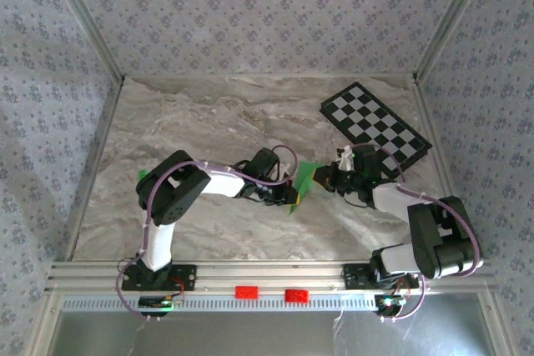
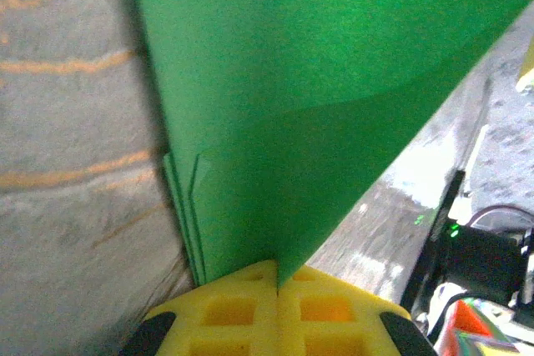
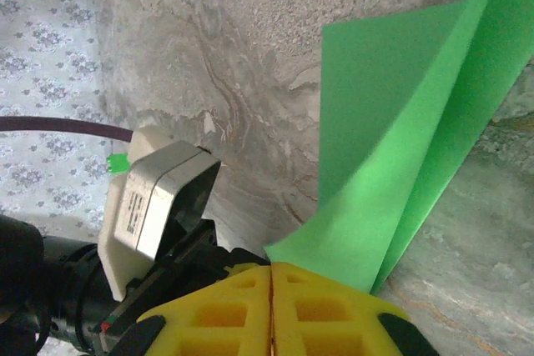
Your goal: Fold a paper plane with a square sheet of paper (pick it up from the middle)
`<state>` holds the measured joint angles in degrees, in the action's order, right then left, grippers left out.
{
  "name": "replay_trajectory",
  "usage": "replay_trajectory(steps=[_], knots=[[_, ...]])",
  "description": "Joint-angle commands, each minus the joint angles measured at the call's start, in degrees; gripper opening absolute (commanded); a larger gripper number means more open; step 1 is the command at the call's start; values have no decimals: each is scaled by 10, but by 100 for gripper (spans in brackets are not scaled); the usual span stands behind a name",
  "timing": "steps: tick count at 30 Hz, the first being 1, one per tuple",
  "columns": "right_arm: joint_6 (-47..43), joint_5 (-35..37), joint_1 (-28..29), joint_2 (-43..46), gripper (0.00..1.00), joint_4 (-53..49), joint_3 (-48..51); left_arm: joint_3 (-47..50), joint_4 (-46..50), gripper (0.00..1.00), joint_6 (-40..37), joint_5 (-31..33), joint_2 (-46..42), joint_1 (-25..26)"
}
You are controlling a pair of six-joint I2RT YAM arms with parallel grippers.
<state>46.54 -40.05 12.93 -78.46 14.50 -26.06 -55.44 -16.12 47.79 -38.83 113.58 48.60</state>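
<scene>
Smooth folded green paper (image 2: 334, 81), left hand (image 2: 278, 273) and right hand (image 3: 271, 271) clamped on it

The table (image 1: 209, 114) had a flat top patterned like grey and beige marble, with darker veins running across it. A black-and-white checkered board (image 1: 375, 122) lay flat on its far right part, turned at an angle to the table's edges. Near the left edge, well apart from the board, sat a tiny green block (image 1: 143, 175). Along the near edge ran a ribbed metal rail (image 1: 275, 277), and two small red blocks (image 1: 246, 292) (image 1: 296, 295) sat side by side on a strip just in front of it.
</scene>
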Motion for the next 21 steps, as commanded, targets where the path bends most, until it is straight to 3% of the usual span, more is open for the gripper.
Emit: replay_trajectory(steps=[1,13,21], knots=[[-14,-23,4,-25,6,12,0,-5,-66,0,52,-28,26,-1],[-27,-58,0,-94,6,26,-37,11,-104,0,95,-23,28,-4],[0,-68,-15,-153,6,88,-41,32,-115,0,112,-5,24,-7]])
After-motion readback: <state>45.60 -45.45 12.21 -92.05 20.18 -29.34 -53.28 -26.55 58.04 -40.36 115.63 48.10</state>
